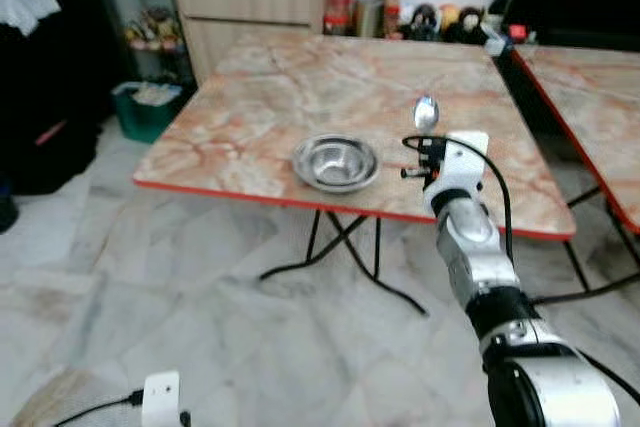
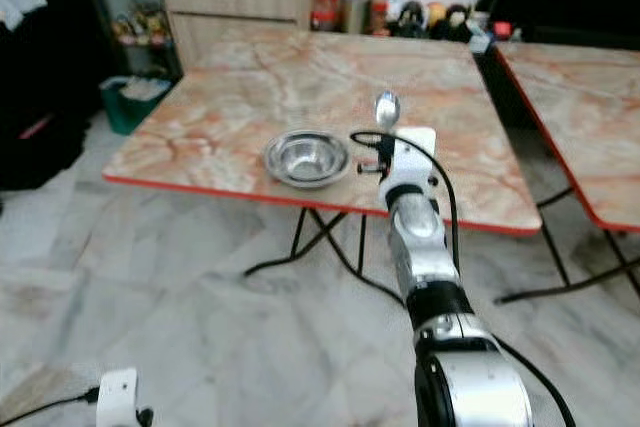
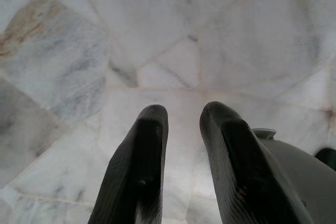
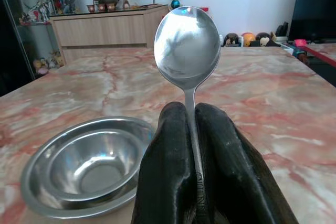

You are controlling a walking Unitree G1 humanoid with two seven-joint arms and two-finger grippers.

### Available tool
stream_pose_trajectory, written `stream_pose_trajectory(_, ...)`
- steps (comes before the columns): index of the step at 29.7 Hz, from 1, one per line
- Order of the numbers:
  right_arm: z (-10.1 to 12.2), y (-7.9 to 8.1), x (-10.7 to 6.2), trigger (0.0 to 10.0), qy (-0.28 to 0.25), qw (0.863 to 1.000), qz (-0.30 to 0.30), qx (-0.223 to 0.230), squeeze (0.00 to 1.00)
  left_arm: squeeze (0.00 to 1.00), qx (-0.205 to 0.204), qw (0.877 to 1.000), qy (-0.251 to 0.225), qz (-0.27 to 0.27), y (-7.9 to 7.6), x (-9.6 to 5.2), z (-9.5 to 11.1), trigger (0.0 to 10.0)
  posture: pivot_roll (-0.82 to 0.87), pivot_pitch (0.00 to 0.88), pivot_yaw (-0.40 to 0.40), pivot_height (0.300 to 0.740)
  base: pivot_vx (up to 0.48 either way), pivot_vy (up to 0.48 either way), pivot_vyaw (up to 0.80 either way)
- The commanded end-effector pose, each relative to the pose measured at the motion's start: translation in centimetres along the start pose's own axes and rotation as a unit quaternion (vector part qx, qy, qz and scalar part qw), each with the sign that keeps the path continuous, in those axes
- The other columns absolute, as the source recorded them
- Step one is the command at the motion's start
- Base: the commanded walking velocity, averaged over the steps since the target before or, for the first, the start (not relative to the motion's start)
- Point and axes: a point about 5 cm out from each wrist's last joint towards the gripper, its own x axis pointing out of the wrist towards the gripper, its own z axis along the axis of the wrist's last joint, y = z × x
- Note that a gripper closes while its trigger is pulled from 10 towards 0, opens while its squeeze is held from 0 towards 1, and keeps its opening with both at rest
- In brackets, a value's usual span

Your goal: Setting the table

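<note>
The right pincer (image 4: 191, 129) is closed on the handle of a metal spoon (image 4: 187, 45), with its 2 black fingers (image 4: 165, 166) pressed together around the thin stem just under the spoon's head. The spoon stands upright, head up, above the near part of the marble table (image 1: 300, 87) and near its red front edge. Just to the robot's left of the spoon, a steel bowl (image 1: 336, 161) sits on the table, apart from the spoon and not touching it.

The left pincer (image 3: 181, 129) hangs low over the pale floor (image 3: 157, 35), with a narrow gap between its 2 fingers and nothing in them.

I judge that the spoon is light and stiff, so weight is no problem, but its polished metal is smooth and can slide or turn between the pads. The grip is high on the stem, close to the head. This keeps the head steady, but most of the handle is hidden below the fingers, so I cannot tell how long it is. For laying the spoon down flat beside the bowl, the wrist must probably tilt the spoon until it is almost level before releasing. The bowl also looks light and slippery on the smooth marble, and a small knock could push it.
</note>
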Motion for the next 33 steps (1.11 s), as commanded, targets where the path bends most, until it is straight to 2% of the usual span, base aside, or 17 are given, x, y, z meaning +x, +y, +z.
stream_pose_trajectory(1,0.39,-0.7,0.08,10.0,-0.005,1.0,-0.009,-0.001,0.0,0.0,-0.008,1.0,-0.001,-0.004,-0.35,0.01,0.04,10.0,0.06,0.0,0.007,0.74,0.0,0.0,0.0)
stream_pose_trajectory(5,0.38,-0.67,0.08,10.0,-0.005,1.0,-0.009,-0.001,0.0,0.0,-0.008,1.0,-0.002,-0.004,-0.34,0.01,0.04,10.0,0.06,0.0,0.007,0.74,0.0,0.0,0.0)
stream_pose_trajectory(33,-0.1,-0.47,0.04,10.0,0.01,1.0,-0.001,-0.005,0.0,0.0,0.0,1.0,-0.008,0.0,-0.48,0.11,0.57,10.0,0.06,0.0,0.003,0.74,0.36,0.0,0.0)
